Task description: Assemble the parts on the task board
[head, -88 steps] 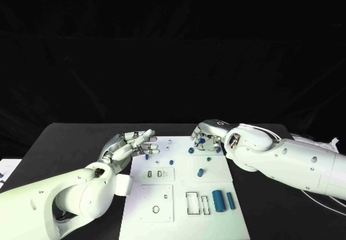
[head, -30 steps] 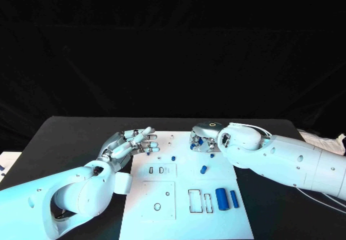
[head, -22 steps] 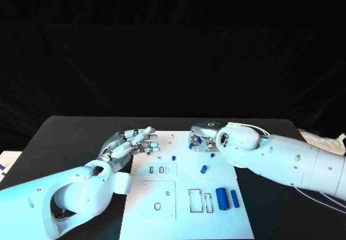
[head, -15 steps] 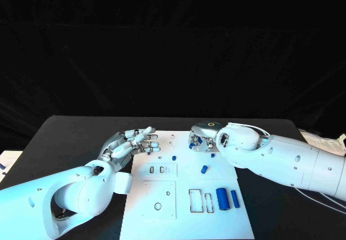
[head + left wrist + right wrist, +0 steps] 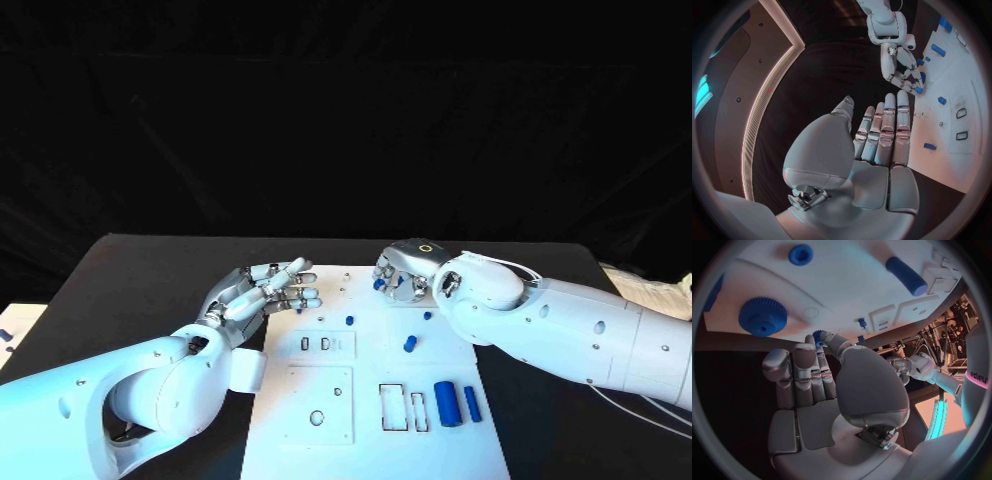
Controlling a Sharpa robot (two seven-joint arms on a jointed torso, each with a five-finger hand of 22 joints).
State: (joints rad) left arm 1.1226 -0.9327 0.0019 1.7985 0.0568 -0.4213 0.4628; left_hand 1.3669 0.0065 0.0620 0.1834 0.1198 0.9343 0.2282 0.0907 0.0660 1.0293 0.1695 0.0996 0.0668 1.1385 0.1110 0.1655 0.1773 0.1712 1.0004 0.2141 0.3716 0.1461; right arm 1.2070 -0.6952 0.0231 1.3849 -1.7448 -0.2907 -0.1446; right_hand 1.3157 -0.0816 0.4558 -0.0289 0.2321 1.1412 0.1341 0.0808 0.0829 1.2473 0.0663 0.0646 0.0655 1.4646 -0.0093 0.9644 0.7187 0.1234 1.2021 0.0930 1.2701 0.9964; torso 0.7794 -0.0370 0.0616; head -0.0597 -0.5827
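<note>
At task board [image 5: 368, 400] far edge, our right hand [image 5: 404, 272] pinches small blue gear [image 5: 819, 335]; left hand [image 5: 267, 290] hovers, fingers apart, holding nothing.

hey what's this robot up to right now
A two-armed robot is assembling small blue parts on a white task board on a black table. Its right hand is over the board's far edge, pinching a small blue gear at its fingertips. Its left hand hovers open at the board's left side, holding nothing. Two blue cylinders lie near the front.
</note>
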